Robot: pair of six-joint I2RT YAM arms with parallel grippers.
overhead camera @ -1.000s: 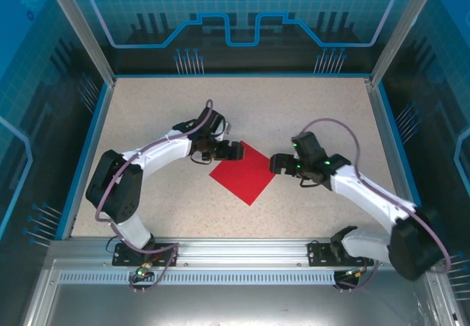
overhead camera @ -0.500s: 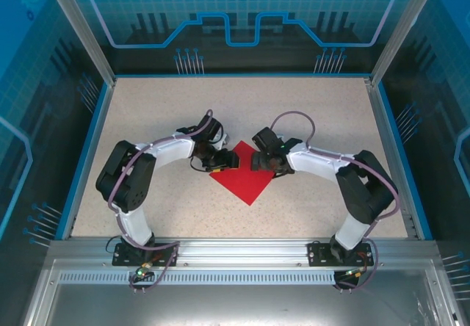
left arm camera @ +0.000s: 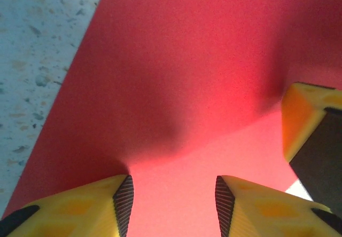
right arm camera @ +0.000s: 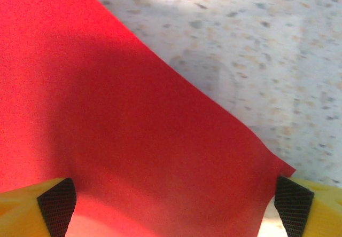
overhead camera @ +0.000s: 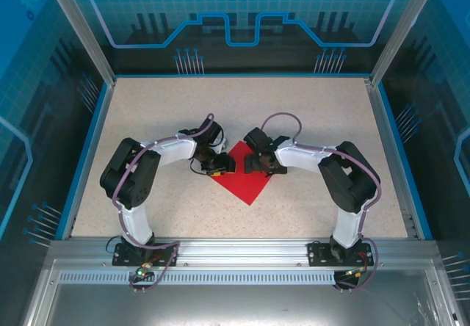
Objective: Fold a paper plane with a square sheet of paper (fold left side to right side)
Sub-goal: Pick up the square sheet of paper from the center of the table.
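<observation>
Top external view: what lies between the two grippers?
The far corner of the square sheet of paper lies between the left gripper and right gripper, in the top external view.

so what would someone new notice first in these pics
The bright red square sheet of paper jumps out, lying flat as a diamond in the middle of the speckled beige table. Next come the left arm and right arm, curling in from either side, their yellow jaws standing apart, low over the sheet's upper edges.
</observation>
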